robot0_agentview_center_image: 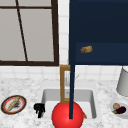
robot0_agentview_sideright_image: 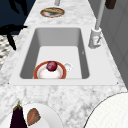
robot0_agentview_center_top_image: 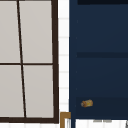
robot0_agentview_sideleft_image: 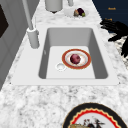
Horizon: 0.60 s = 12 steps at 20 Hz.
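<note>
My left hand (robot0_agentview_center_image: pixel 39 109) hangs over the counter just left of the sink (robot0_agentview_center_image: pixel 47 96), fingers relaxed and pointing down, holding nothing. In the left side view one black hand (robot0_agentview_sideleft_image: pixel 112 26) spreads straight fingers by the sink's front edge and another hand (robot0_agentview_sideleft_image: pixel 124 48) droops below it. The right side view has one hand (robot0_agentview_sideright_image: pixel 11 31) by the front rim and another hand (robot0_agentview_sideright_image: pixel 18 6) farther off. An orange-rimmed plate (robot0_agentview_sideleft_image: pixel 88 58) (robot0_agentview_sideright_image: pixel 37 72) lies in the basin with a dark red ball (robot0_agentview_sideleft_image: pixel 75 58) (robot0_agentview_sideright_image: pixel 51 66) on it.
A large red round shape (robot0_agentview_center_image: pixel 62 117) and a navy cabinet's door edge (robot0_agentview_center_image: pixel 72 87) cover the sink's front. A bread plate (robot0_agentview_center_image: pixel 13 104) lies left, an eggplant plate (robot0_agentview_center_image: pixel 119 108) and grey canister (robot0_agentview_center_image: pixel 123 82) right. The faucet (robot0_agentview_sideleft_image: pixel 32 32) stands behind.
</note>
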Available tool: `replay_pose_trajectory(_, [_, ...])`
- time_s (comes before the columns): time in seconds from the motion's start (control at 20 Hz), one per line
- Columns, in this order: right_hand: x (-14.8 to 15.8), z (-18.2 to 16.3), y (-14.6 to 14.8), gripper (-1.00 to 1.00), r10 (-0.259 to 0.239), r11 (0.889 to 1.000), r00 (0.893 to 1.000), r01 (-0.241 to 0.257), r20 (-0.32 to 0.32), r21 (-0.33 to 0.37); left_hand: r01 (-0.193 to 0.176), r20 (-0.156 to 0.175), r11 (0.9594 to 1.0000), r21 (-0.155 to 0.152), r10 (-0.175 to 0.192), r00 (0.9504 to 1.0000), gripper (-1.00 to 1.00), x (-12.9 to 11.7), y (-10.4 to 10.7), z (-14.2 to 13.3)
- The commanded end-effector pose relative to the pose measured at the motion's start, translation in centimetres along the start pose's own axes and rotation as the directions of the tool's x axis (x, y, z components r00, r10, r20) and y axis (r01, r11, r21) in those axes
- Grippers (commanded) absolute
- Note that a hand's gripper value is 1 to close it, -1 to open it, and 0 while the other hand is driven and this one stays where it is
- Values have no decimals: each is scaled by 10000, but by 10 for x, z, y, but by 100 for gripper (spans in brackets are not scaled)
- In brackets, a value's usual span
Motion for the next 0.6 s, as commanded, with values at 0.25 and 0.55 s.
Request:
replay_pose_trajectory(0.25, [-25,-23,23,-100,-950,9952,9954,952,-88,233,0,0,10000,0,0,10000,0,0,0,0])
replay_pose_trajectory(0.55, [-51,-40,38,-100,-1026,9944,9942,1034,-326,225,0,0,10000,0,0,10000,0,0,0,0])
